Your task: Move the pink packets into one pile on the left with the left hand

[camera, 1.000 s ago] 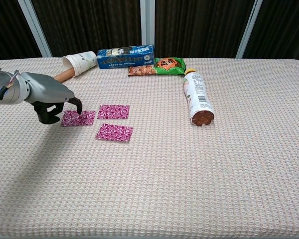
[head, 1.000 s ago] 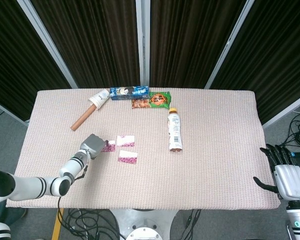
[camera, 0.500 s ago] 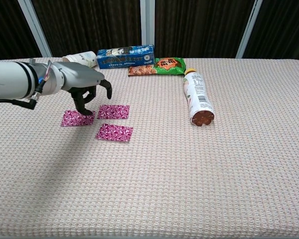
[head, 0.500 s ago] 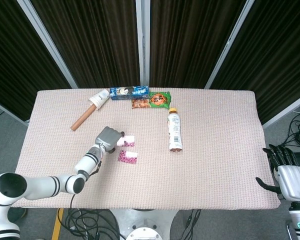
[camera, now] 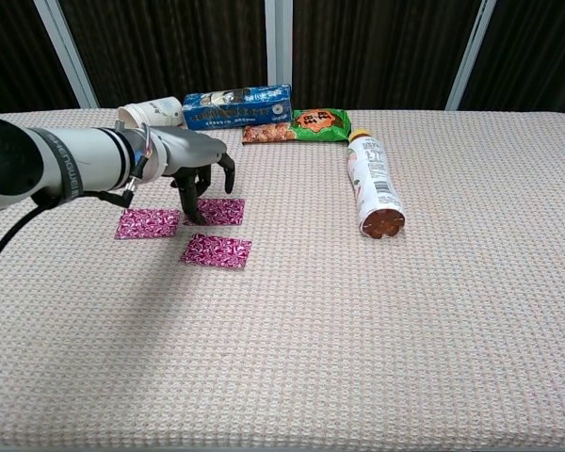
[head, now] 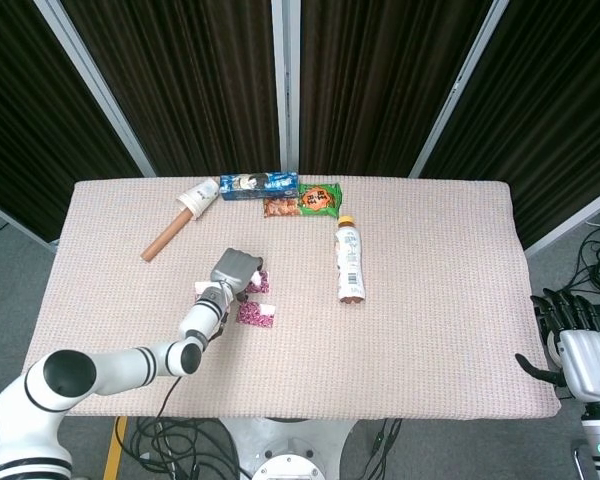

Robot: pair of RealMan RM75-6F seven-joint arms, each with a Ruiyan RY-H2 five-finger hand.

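Grey left hand (camera: 196,168) left of centre, fingers spread, tips down on flat pink foil packet (camera: 218,211), gripping nothing, right hand (head: 578,352) lower right, fingers apart, empty.

Left robot hand (head: 237,270) over pink packets (head: 255,315); right robot hand (head: 578,350) at table edge (head: 540,400).

Tabletop (camera: 471,311) has a pale pink waffle-weave cover. Three pink packets lie flat left of centre: left one (camera: 147,223), far one (camera: 218,211) partly under the robot hand, near one (camera: 216,250). Back edge: paper cup (camera: 153,114) on its side, brown stick (head: 164,240) beside it, blue box (camera: 237,105), green snack bag (camera: 299,124). Bottle (camera: 373,185) lies on its side right of centre.
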